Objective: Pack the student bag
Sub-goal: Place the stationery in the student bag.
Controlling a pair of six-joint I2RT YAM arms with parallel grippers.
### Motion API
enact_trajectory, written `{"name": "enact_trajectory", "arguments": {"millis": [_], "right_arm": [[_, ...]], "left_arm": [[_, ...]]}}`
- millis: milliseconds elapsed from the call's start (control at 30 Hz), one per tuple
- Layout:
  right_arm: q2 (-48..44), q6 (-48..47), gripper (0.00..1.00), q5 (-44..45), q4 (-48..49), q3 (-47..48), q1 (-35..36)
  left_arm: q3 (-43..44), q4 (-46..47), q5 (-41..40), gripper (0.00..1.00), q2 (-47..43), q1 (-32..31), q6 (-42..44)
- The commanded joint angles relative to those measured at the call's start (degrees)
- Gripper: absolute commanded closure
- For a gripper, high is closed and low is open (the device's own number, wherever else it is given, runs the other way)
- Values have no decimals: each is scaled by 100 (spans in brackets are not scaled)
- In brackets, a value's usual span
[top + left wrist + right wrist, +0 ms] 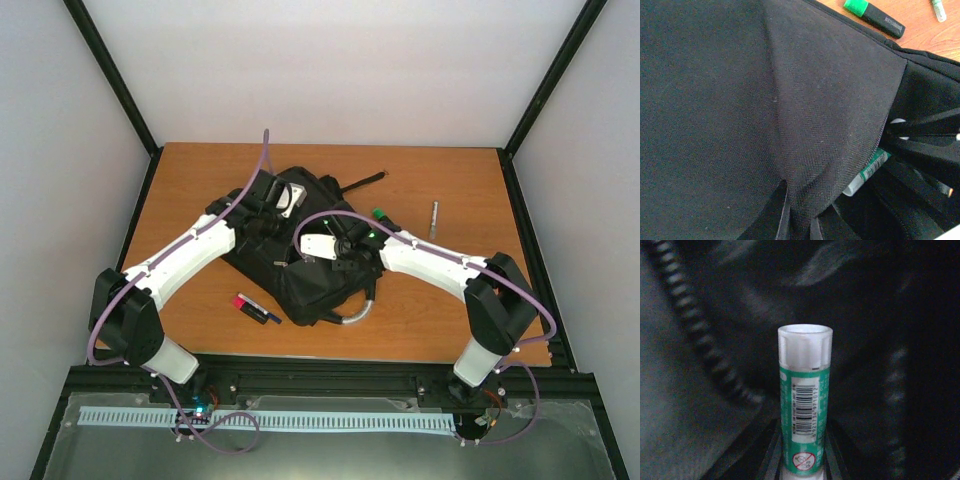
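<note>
The student bag [312, 285], a large black backpack, lies in the middle of the table. My left gripper [272, 232] is shut on a fold of its black fabric [805, 150], which is pinched between the jaws [801, 215] and holds the opening up. My right gripper [335, 255] is shut on a green glue stick with a white cap [805, 400], held upright between its fingers [771, 455] inside the bag's dark interior. The glue stick also shows under the lifted flap in the left wrist view [867, 172], with the right gripper's black fingers [927, 147] beside it.
A red and a blue pen [255, 308] lie on the table in front of the bag. A green highlighter [382, 215] [874, 14] and a silver pen [434, 218] lie to its right. The grey loop handle [358, 312] sticks out at the front. A zip [690, 315] runs beside the glue stick.
</note>
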Motion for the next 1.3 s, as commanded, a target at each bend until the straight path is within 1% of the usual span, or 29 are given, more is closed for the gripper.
{"name": "enact_trajectory", "arguments": {"millis": [0, 100, 267, 333, 400, 433, 500, 600, 800, 867, 1000, 1067, 1167, 1200, 1267], "right_arm": [[-144, -232, 97, 605, 488, 51, 89], [-289, -355, 96, 707, 839, 34, 102], [-306, -326, 89, 708, 1275, 12, 120], [-277, -204, 79, 754, 1395, 3, 120], [-288, -93, 63, 790, 1452, -20, 120], [-304, -66, 57, 803, 1442, -39, 120], [-382, 19, 52, 859, 1449, -102, 115], [-646, 113, 48, 870, 1415, -266, 111], [-1214, 463, 47, 571, 954, -348, -61], [-1294, 607, 47, 330, 714, -329, -217], [-1263, 747, 48, 135, 643, -405, -393], [-1182, 978, 54, -295, 381, -268, -511], [-1023, 1393, 69, -972, 42, -103, -591], [-962, 1457, 71, -1140, -32, -99, -592], [-819, 1577, 73, -1297, -53, -140, -592]], "left_arm": [[282, 615, 603, 99, -295, 6, -192], [322, 607, 692, 99, -258, 22, -207], [336, 606, 761, 99, -243, 74, -228], [325, 602, 733, 99, -248, 83, -229], [323, 604, 723, 99, -248, 85, -235], [323, 606, 715, 99, -243, 90, -237], [336, 582, 680, 99, -227, 100, -240], [338, 555, 643, 99, -226, 111, -240], [353, 528, 592, 99, -193, 129, -237], [358, 516, 596, 99, -182, 129, -233], [354, 506, 534, 99, -168, 129, -216], [352, 510, 513, 99, -159, 129, -214], [348, 501, 480, 99, -125, 129, -220], [343, 500, 459, 99, -113, 129, -213], [341, 492, 421, 99, -72, 129, -218]]}}
